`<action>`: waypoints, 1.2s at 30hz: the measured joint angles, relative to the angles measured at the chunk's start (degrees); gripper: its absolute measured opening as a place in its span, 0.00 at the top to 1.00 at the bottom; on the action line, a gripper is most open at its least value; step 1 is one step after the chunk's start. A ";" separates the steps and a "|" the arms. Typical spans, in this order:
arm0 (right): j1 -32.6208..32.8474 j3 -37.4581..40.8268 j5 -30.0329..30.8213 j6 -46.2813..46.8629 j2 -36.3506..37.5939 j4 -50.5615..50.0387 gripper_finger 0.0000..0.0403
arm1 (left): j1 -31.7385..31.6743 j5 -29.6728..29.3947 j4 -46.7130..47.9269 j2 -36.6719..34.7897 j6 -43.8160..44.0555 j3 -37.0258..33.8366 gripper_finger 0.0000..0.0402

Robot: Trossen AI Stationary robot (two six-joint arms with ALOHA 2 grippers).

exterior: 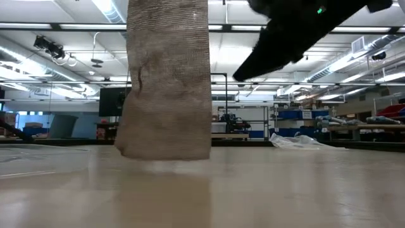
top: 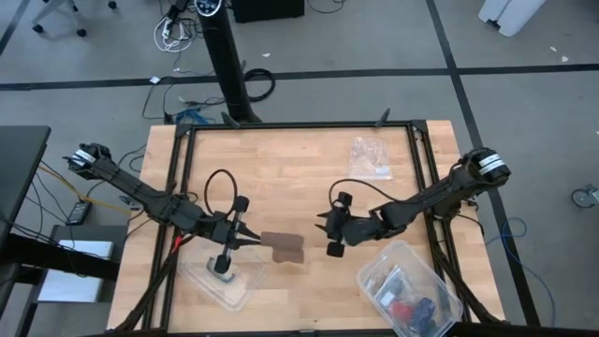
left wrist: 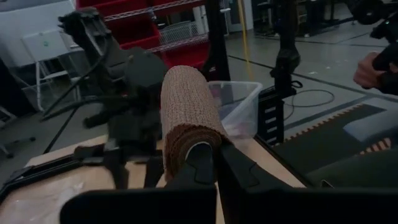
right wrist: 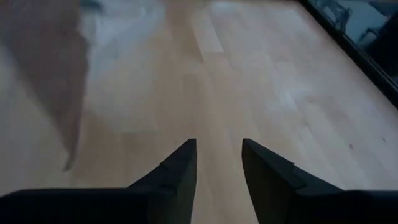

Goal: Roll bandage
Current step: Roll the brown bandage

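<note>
The left gripper (top: 251,240), clamped shut on the soft, light, floppy bandage (top: 283,246), gripped one end while the right gripper (top: 329,229) hung partly open and empty, best placed to take the free end.

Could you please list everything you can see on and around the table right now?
bandage: one, dark brown, mid-table, hanging from the left gripper down to the wood.
clear tub: one, transparent with small items inside, table's front right corner.
clear lid: one, transparent, front left, under the left arm.
plastic bag: one, clear, crumpled, far right of the table.
table: one, light wood, black frame.
left gripper: one, dark, shut on the bandage.
right gripper: one, dark, open, holding nothing, just right of the bandage.
</note>
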State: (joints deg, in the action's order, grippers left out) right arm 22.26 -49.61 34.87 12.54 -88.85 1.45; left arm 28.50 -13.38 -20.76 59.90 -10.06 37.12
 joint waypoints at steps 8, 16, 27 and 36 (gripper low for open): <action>5.16 2.78 -0.11 0.89 9.48 2.32 0.78 | -2.22 -0.60 -0.05 0.00 -0.22 0.00 1.00; 4.18 2.80 -6.24 -2.90 8.29 22.07 0.83 | -3.37 1.41 -2.86 -0.02 1.05 0.00 1.00; 4.49 2.76 -4.08 -6.93 1.65 39.53 0.60 | -3.37 3.62 -3.87 -0.02 1.33 0.00 1.00; 2.58 -1.00 -4.33 -7.29 -0.18 38.62 0.50 | -3.37 3.60 -4.27 -0.02 0.99 0.00 1.00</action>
State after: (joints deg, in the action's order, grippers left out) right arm 24.84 -50.61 30.54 5.26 -89.03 40.07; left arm 25.12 -9.78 -25.04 59.88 -9.07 37.12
